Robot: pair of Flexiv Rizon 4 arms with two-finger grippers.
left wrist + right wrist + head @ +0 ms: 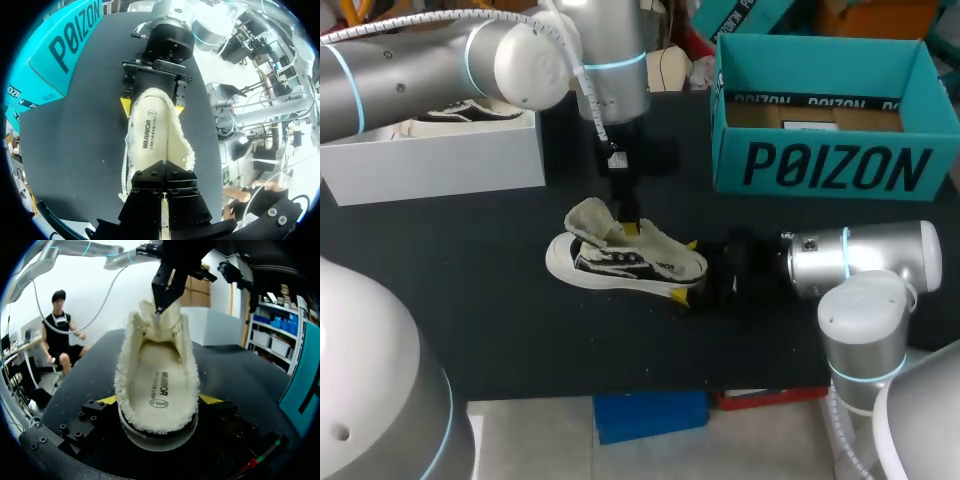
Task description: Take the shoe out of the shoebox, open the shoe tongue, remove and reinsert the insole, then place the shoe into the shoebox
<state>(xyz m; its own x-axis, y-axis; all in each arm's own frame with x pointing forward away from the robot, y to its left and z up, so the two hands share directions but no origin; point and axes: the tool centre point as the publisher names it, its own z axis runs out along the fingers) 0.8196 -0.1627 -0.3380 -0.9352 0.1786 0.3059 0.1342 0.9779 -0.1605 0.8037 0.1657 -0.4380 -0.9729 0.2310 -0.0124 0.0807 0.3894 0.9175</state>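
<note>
A white shoe (620, 262) with dark side markings lies on the black table (470, 300), its heel toward my right arm. My right gripper (686, 270) is shut on the heel, one yellow tip on each side (210, 399). My left gripper (626, 222) comes down from above, shut on the shoe's fluffy tongue (156, 315) and holding it up and back. The shoe's mouth stands wide, and the cream insole (159, 385) lies flat inside. In the left wrist view the insole (150, 135) shows just ahead of my closed fingers (155, 176).
A teal open shoebox (830, 170) stands at the back right. A white box (440, 160) holding another dark-and-white shoe sits at the back left, under my left arm. Bare black table lies in front of the shoe.
</note>
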